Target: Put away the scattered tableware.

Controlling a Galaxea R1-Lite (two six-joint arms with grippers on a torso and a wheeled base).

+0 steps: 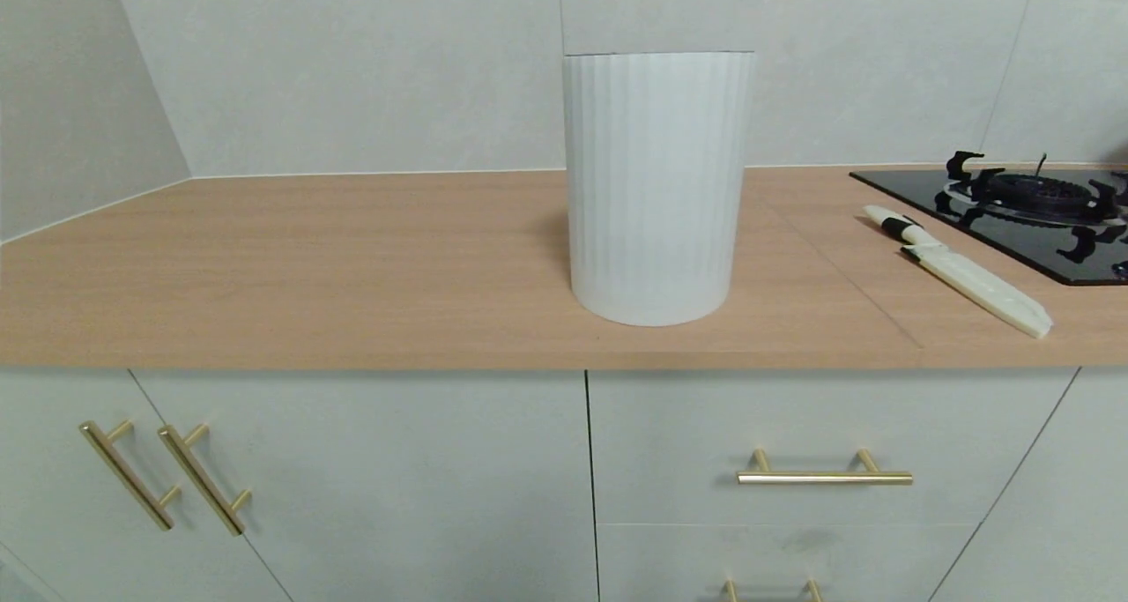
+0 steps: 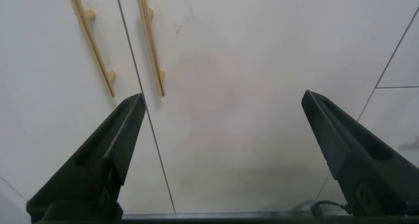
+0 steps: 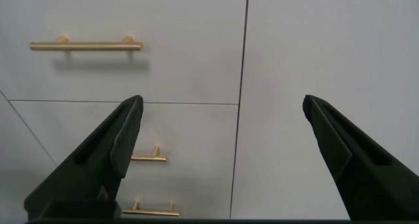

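a tall white tub (image 1: 656, 188) with ribbed sides stands upright in the middle of the counter (image 1: 264, 267). a pale knife (image 1: 956, 271) with a black band lies flat beside the stove (image 1: 1013, 232)

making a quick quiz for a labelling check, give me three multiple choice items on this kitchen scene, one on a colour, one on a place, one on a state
1. What colour is the ribbed container?
A) black B) white C) gold
2. Where does the knife lie?
A) inside the ribbed container B) across the burner C) on the counter beside the hob
3. How is the left gripper?
A) open, holding nothing B) shut on the knife C) shut on a handle

1 B: its wall is white all over.
2 C: it lies flat on the wood, to the container's right.
3 A: its jaws stand wide apart before the cabinet doors.
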